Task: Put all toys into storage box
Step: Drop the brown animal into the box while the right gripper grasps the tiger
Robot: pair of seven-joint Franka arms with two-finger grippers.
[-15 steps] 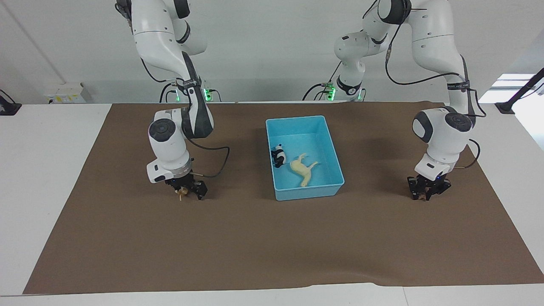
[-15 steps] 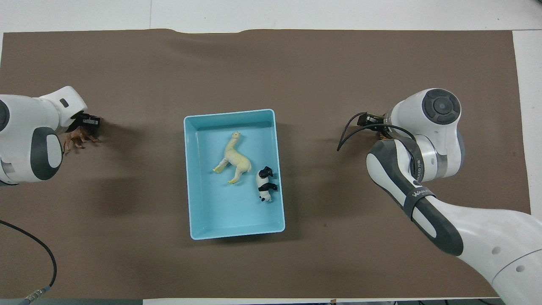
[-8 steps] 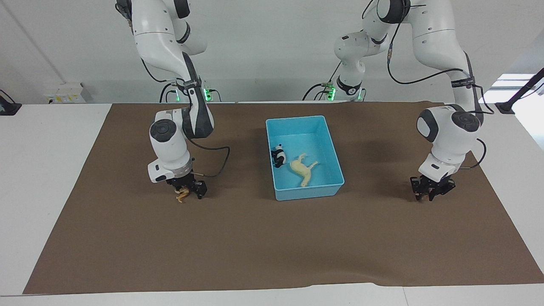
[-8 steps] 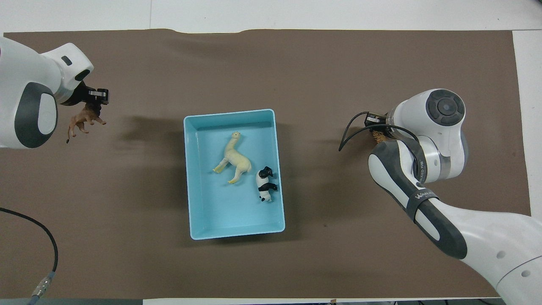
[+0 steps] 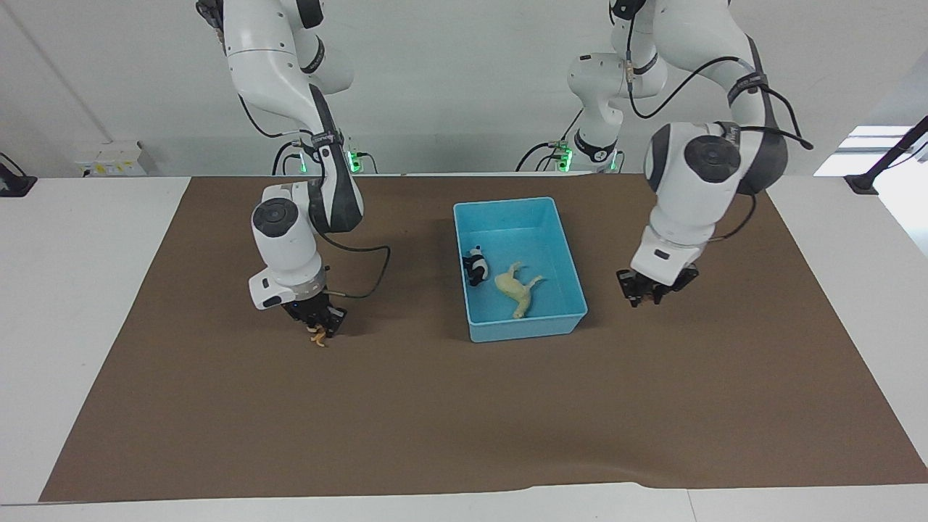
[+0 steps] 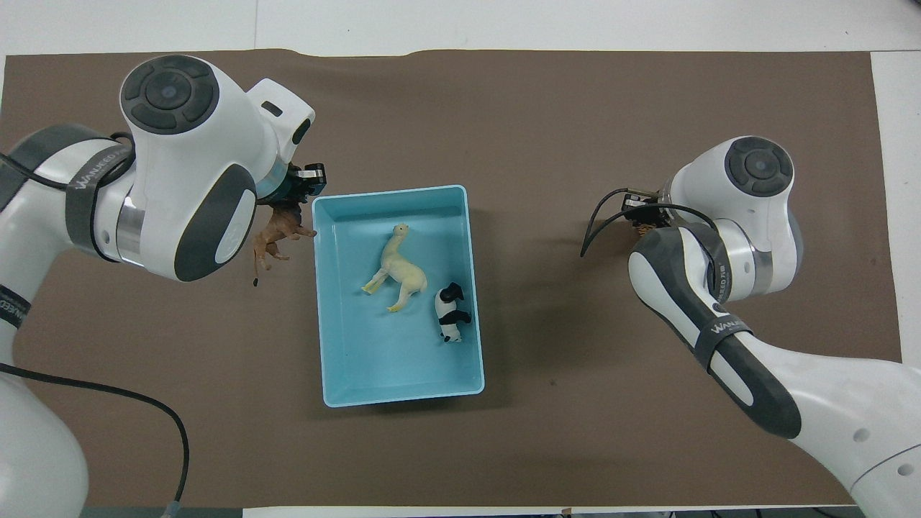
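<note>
Left gripper point(image 5: 642, 297) carried brown animal point(image 6: 277, 234) up beside storage box point(image 6: 327, 302), right gripper point(image 5: 317, 330) now clamping tiger point(image 5: 317, 336).

A brown mat point(image 5: 449, 420) covers most of the white table point(image 5: 65, 304) — its edge away from the robots slightly rippled.

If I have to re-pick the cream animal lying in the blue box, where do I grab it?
Probably the long neck, from straight above: the cream animal lies flat on its side in the storage box, its neck slim and clear of the panda and the walls.
</note>
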